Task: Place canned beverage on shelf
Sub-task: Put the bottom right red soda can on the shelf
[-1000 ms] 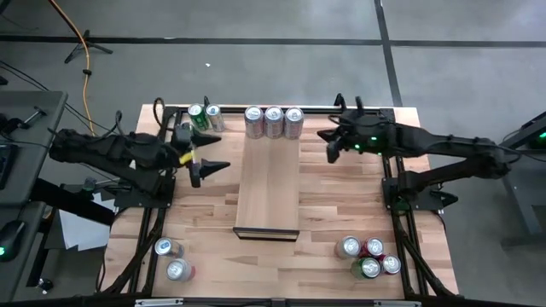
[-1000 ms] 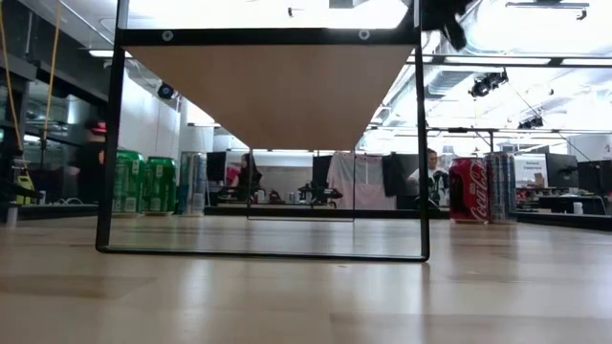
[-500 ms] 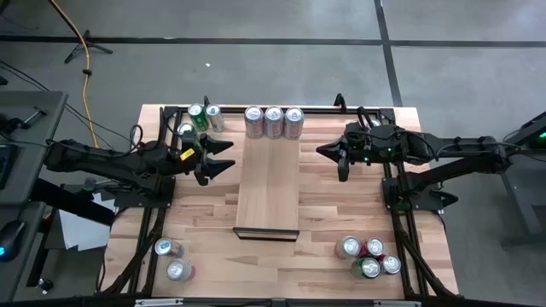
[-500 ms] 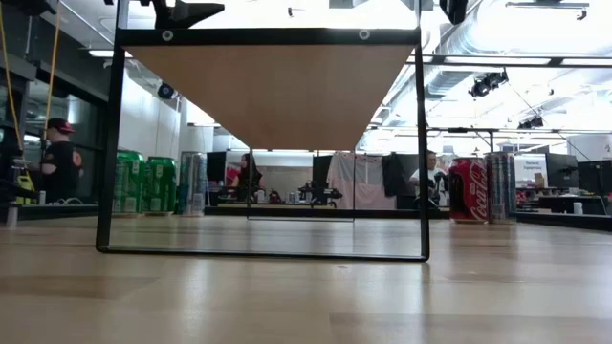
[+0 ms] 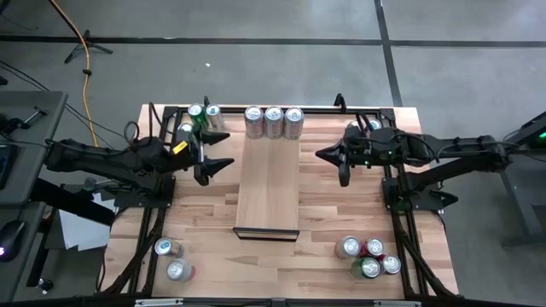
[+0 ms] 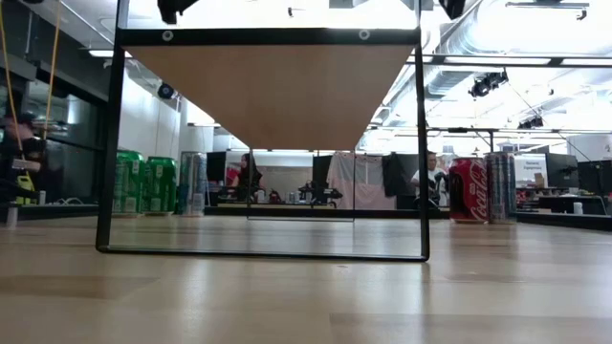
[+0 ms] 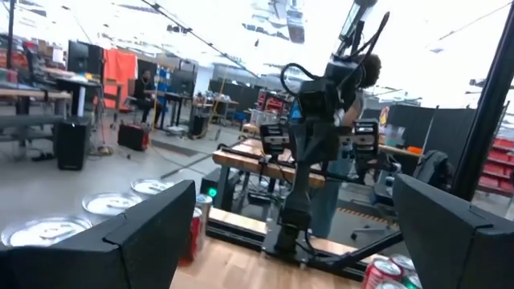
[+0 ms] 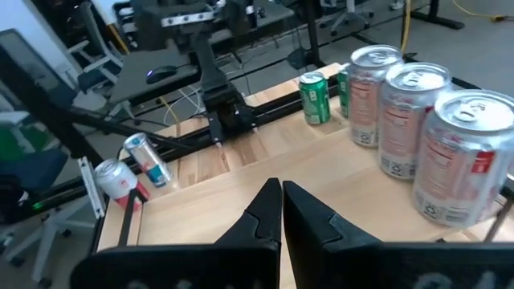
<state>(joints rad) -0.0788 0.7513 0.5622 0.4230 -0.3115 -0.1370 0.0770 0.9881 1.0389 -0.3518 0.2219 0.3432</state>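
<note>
The shelf (image 5: 268, 183) lies lengthwise down the middle of the table (image 5: 324, 213), a pale board with a dark lip at its near end. Three silver cans (image 5: 273, 122) stand in a row touching one another at its far end; from above I see their tops and some of their sides, but I cannot tell their labels there, and whether they sit on the board or just past its end I cannot tell. In my right wrist view the same three cans (image 8: 418, 132) stand close by, the nearest one cut off at the picture's edge. From table height the shelf (image 6: 268, 91) shows only its underside and thin black legs, and the cans on it are hidden.

My left gripper (image 5: 213, 159) hangs just beside the shelf's left edge, near its far end, fingers spread wide and holding nothing. My right gripper (image 5: 334, 159) hangs off the shelf's right edge, a little farther out, fingers pressed together and empty. The three cans lie between the two grippers and slightly beyond them.

Behind my left gripper a few green and silver cans (image 5: 201, 118) crowd the far left corner, partly covered by the arm. Two more cans (image 5: 173, 259) lie at the near left, and a cluster of four (image 5: 368, 257) at the near right.
</note>
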